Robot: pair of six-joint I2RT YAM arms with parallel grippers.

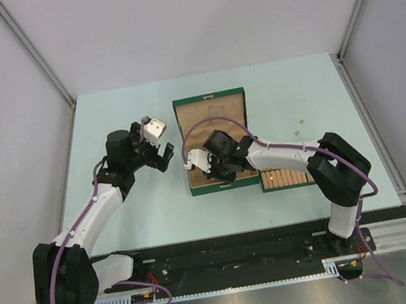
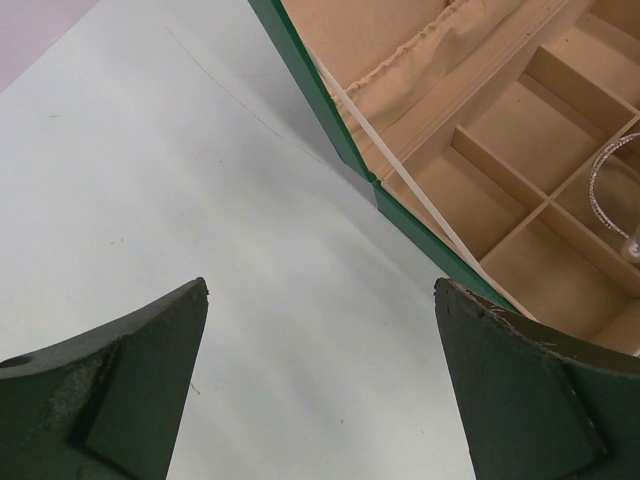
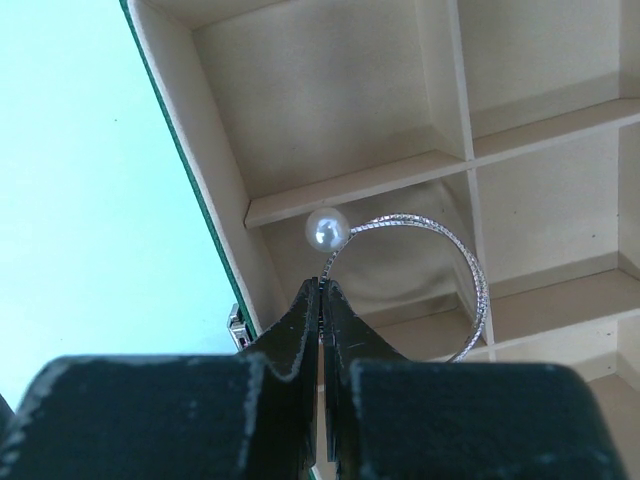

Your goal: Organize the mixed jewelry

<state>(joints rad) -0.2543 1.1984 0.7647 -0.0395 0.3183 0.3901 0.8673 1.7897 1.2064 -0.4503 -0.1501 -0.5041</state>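
A thin silvery loop (image 3: pixel 472 272) with a pale pearl bead (image 3: pixel 326 229) hangs from my right gripper (image 3: pixel 322 286), whose jaws are pressed shut on the wire just below the bead. It is held over the tan compartments of the open green box (image 3: pixel 182 160). From above, the right gripper (image 1: pixel 207 168) sits over the box's front middle. Part of the same loop (image 2: pixel 598 185) shows at the right edge of the left wrist view. My left gripper (image 2: pixel 322 290) is wide open over bare table, left of the box (image 2: pixel 330 110), with nothing between its fingers. Other small jewelry shows to the right of the box.
The box lid (image 1: pixel 210 109) lies open toward the back. A flat green tray with tan ring rolls (image 1: pixel 289 178) sits right of the box, under the right forearm. The left gripper (image 1: pixel 158 142) hovers near the box's left edge.
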